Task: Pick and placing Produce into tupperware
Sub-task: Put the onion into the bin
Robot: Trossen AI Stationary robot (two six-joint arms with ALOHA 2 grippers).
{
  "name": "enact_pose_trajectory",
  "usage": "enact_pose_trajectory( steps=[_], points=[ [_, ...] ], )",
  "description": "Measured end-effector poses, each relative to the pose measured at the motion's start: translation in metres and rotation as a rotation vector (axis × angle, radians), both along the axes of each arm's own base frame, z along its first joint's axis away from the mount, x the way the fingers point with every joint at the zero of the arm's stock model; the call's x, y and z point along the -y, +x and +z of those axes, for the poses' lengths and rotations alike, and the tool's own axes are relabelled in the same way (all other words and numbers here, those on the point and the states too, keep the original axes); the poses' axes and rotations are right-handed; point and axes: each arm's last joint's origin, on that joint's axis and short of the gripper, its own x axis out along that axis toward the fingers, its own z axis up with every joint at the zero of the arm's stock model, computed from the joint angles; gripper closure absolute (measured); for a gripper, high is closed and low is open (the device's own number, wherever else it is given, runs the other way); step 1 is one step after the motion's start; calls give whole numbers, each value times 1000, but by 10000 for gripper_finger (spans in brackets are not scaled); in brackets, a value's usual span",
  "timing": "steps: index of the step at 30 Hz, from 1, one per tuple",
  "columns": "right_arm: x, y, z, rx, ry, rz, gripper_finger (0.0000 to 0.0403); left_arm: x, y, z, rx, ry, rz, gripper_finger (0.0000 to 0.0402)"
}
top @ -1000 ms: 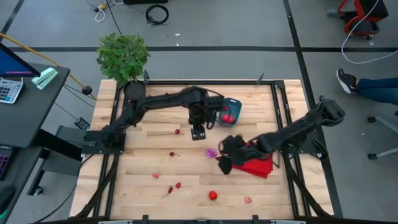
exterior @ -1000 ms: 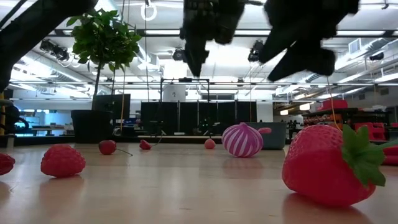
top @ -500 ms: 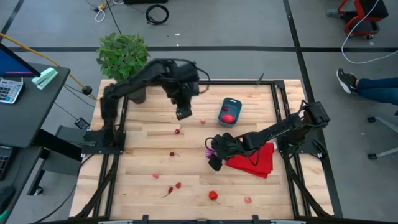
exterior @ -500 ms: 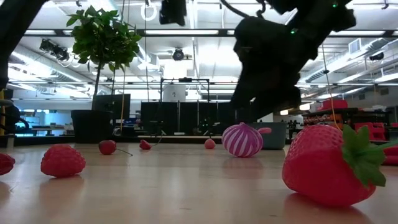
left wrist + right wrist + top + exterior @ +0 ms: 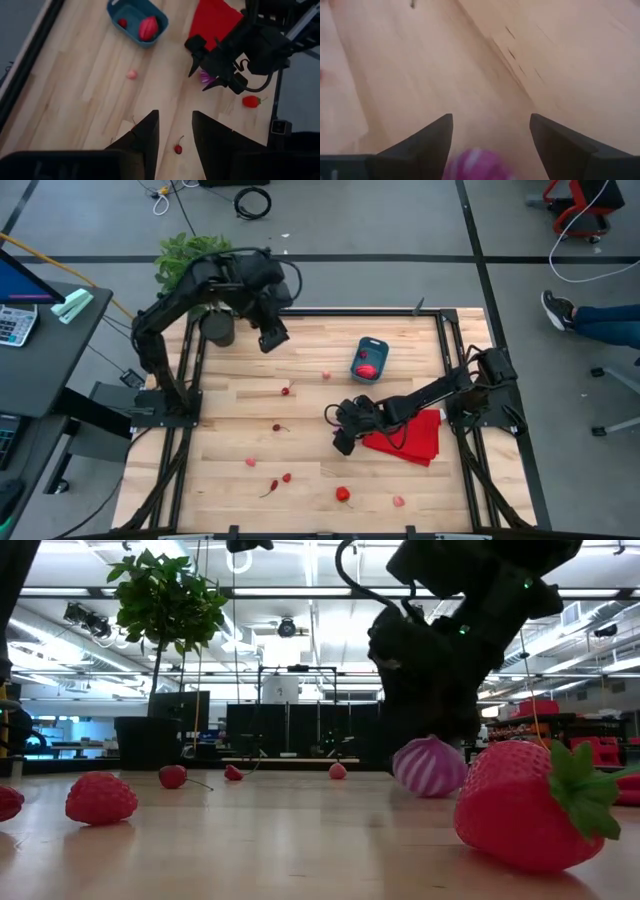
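The blue tupperware [image 5: 368,360] stands on the table near its far edge with two red pieces of produce inside; the left wrist view also shows the tupperware [image 5: 137,22]. My right gripper [image 5: 341,428] is down at the table's middle, open, with its fingers on either side of the spiky purple produce [image 5: 475,167], which rests on the wood [image 5: 430,766]. My left gripper [image 5: 272,338] hangs open high over the far left part of the table, by the plant pot. Small red produce lies scattered on the near half of the table, such as a strawberry [image 5: 343,495]. My right gripper comes at the purple produce [image 5: 205,76] slanting down from the table's right, its open fingers [image 5: 427,142] standing on either side. I cannot tell whether a finger touches it. The produce sits on the table.
A flat red cloth [image 5: 410,435] lies under my right arm. A potted plant [image 5: 200,275] stands at the far left corner. A cherry [image 5: 286,390] and a pink piece [image 5: 325,376] lie left of the tub. Bare wood lies along the left side.
My left gripper has pulled away from the tub, rising and swinging toward the far left corner by the plant. My right gripper has moved left off the red cloth and come down over the purple produce, which has shifted a little along the table.
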Motion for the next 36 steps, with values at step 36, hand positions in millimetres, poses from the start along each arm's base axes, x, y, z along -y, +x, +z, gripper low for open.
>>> enact_pose_trajectory(
  steps=[36],
  points=[
    [-31,-30,4,-172,212,-149,183,-6,-5,3,11,11,15,294]
  ],
)
